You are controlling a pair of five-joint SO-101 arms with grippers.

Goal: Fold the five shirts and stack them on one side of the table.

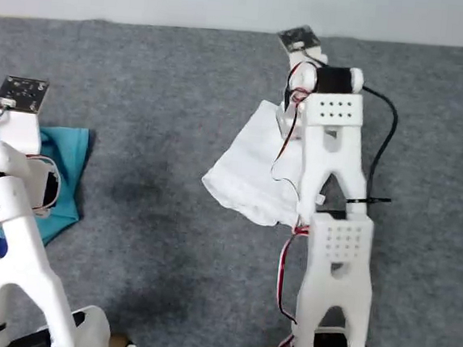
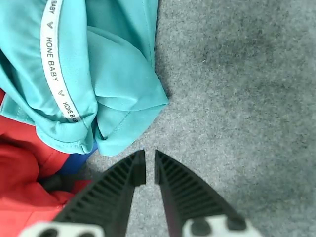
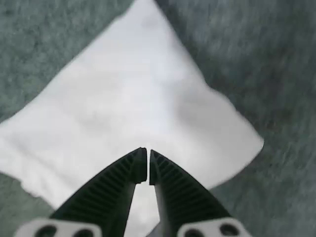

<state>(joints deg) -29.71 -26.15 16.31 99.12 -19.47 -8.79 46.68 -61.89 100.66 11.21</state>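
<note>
Starting at the lower left of the high view, what does the left gripper (image 2: 145,165) hold? (Reader)

Nothing. Its jaws are clenched to a thin slit over the bare grey carpeted table (image 1: 165,95), just beside the crumpled teal knit shirt (image 2: 118,74). That shirt lies at the left edge of the frame, overlapping a red garment (image 2: 19,177) and a blue garment (image 2: 76,162). (Legend)

And farther in, at the centre? (Reader)

The thin white fabric shirt (image 1: 252,171) lies on the table, its right part hidden under the right arm (image 1: 330,158). The right gripper (image 3: 147,163) hangs over it with its jaws closed together, and no cloth shows pinched between them. (Legend)

How should the white shirt handle? (Reader)

Judged light, limp and thin. It will probably drape and crease rather than keep a shape, and it may drag on the carpet pile. A corner or hem edge is the likely place to pinch, since the flat middle offers no fold to bite. (Legend)

Which way does it point? (Reader)

One corner points to the upper centre of the frame. The long axis appears to run from that corner down toward the lower centre, leaning slightly right, though the arm hides part of the outline. Collar and sleeves cannot be made out. (Legend)
</note>
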